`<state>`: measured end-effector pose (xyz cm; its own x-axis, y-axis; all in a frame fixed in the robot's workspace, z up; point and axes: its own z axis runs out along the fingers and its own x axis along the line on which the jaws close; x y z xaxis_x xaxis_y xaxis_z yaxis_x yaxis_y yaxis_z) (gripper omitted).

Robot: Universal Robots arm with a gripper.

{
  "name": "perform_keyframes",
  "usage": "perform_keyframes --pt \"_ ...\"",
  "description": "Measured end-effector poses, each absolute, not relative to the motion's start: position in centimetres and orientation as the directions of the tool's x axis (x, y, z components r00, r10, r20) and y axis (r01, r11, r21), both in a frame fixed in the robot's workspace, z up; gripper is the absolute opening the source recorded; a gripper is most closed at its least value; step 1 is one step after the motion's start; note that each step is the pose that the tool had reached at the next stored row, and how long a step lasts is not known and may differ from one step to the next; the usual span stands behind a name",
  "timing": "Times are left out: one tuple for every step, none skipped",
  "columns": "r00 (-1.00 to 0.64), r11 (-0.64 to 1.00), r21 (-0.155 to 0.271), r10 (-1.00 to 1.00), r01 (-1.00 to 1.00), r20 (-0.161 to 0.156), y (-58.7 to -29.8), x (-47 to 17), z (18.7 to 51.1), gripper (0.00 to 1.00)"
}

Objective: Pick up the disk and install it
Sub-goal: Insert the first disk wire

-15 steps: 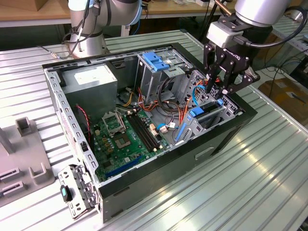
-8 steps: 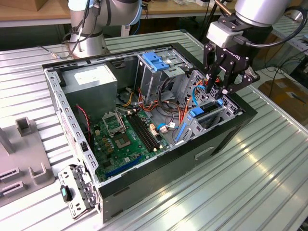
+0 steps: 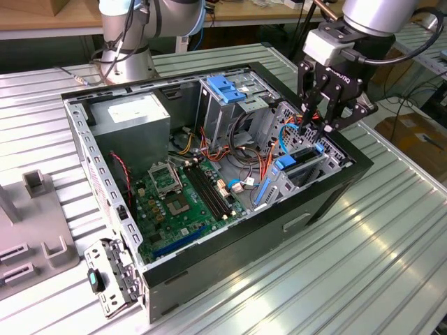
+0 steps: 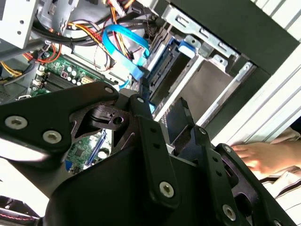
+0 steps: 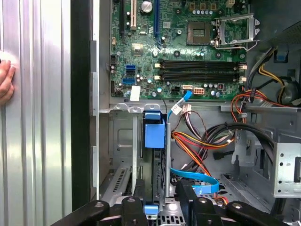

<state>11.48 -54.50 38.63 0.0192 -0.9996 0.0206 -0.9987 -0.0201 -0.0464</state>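
Note:
The disk (image 3: 302, 162) stands on edge in the drive bay at the front corner of the open computer case (image 3: 335, 188), on the exterior view's right, with blue rails at its ends. In the first wrist view the disk (image 5: 154, 136) runs edge-on between two metal bay walls, a blue tab on top. My gripper (image 3: 318, 128) hangs just above that bay. Its black fingers (image 5: 140, 193) stand apart on either side of the disk's line, and the gripper (image 5: 162, 195) looks open and not clamped on it. In the second wrist view the gripper (image 4: 164, 106) hovers over the bay.
Orange, yellow and blue cables (image 5: 197, 176) lie beside the bay. The motherboard (image 3: 178, 202), a grey power-supply box (image 3: 133, 115) and a metal cage with a blue latch (image 3: 227, 87) fill the case. A person's hand (image 5: 4, 82) rests on the ribbed table (image 3: 349, 279) outside the case.

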Motion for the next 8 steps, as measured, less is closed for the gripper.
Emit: perform_keyframes --pt "0.019 -0.020 -0.046 -1.000 -0.999 0.021 -54.3 11.6 38.6 0.43" --pt "0.019 -0.020 -0.046 -1.000 -0.999 0.021 -54.1 11.6 38.5 0.43" --pt "0.019 -0.020 -0.046 -1.000 -0.999 0.021 -53.8 11.6 38.3 0.43" --pt "0.019 -0.020 -0.046 -1.000 -0.999 0.021 -53.6 11.6 38.2 0.43" --pt "0.019 -0.020 -0.046 -1.000 -0.999 0.021 -53.4 11.6 38.1 0.43" --pt "0.019 -0.020 -0.046 -1.000 -0.999 0.021 -53.1 11.6 37.9 0.43" --pt "0.019 -0.020 -0.046 -1.000 -0.999 0.022 -53.0 11.7 37.8 0.43" --pt "0.019 -0.020 -0.046 -1.000 -0.999 0.022 -52.9 11.7 37.7 0.43"
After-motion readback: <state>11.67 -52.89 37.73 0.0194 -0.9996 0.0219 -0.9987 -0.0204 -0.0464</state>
